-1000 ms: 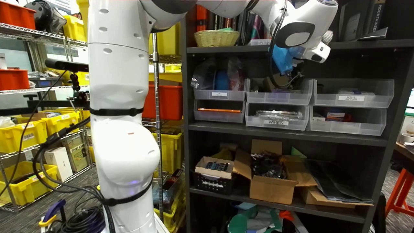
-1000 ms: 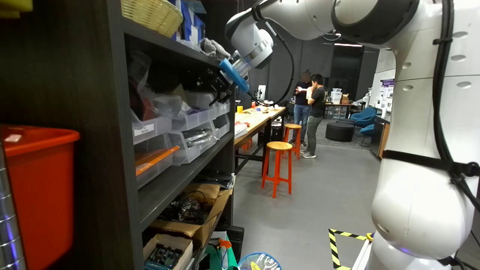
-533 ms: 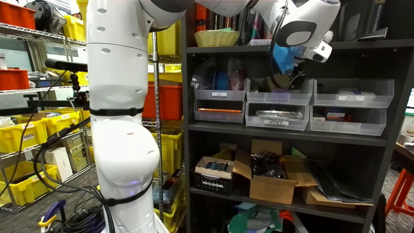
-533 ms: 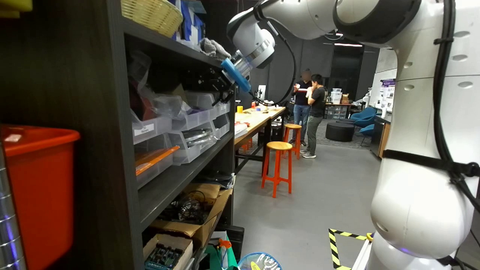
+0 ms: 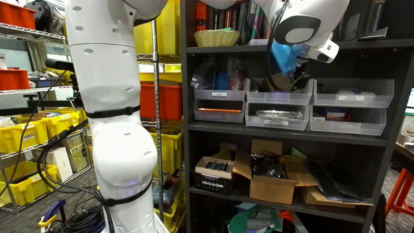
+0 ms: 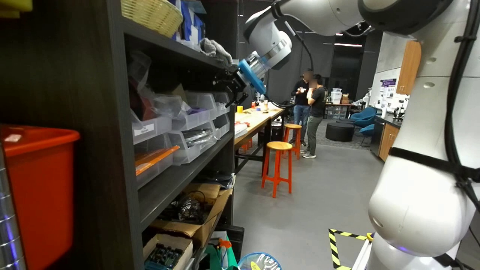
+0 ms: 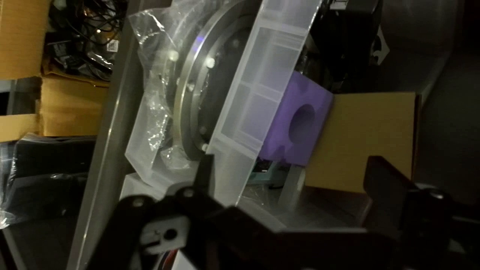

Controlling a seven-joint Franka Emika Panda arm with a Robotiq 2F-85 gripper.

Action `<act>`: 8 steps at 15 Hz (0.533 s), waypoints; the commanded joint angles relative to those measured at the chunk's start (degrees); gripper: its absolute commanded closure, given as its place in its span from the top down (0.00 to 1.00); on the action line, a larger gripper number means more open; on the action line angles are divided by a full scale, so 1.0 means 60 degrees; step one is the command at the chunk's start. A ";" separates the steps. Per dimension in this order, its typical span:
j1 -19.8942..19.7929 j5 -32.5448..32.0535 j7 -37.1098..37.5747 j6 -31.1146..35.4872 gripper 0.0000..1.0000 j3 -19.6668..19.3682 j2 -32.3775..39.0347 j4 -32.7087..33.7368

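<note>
My gripper (image 7: 290,163) is open and empty in the wrist view, its two dark fingers wide apart. It points at a clear upper bin (image 7: 243,112), whose front wall crosses the view. The bin holds a purple block (image 7: 300,120) with a round hollow and a brown cardboard box (image 7: 363,138). Below is a bin with bagged metal rings (image 7: 185,97), labelled WIRES (image 5: 276,122) in an exterior view. In an exterior view the gripper (image 6: 225,91) is just in front of the shelf opening, touching nothing visible. In an exterior view the blue mount (image 5: 284,60) and a cable partly hide it.
The dark shelf unit (image 5: 288,131) has a board above the bins, with a wicker basket (image 5: 216,38) and grey cloth (image 6: 215,50). An office supplies bin (image 5: 354,94) stands beside. An open carton (image 5: 271,189) sits lower. Two people stand near stools (image 6: 279,145).
The arm has drawn back, and the gripper has moved away from the shelf, to the right in an exterior view. The bins and their contents have not visibly moved.
</note>
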 commanded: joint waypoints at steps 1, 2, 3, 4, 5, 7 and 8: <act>-0.0142 0.0170 -0.0623 0.0043 1.00 -0.0197 -0.1314 -0.1384; -0.0167 0.0079 -0.0774 0.0205 1.00 -0.0244 -0.1713 -0.1727; -0.0191 0.0028 -0.0925 0.0359 1.00 -0.0292 -0.2124 -0.2046; -0.0206 -0.0039 -0.1080 0.0559 1.00 -0.0312 -0.2566 -0.2364; -0.0218 -0.0130 -0.1220 0.0783 1.00 -0.0307 -0.3021 -0.2653; -0.0212 -0.0372 -0.1437 0.1327 1.00 -0.0211 -0.3973 -0.3201; -0.0202 -0.0552 -0.1499 0.1564 1.00 -0.0133 -0.4458 -0.3439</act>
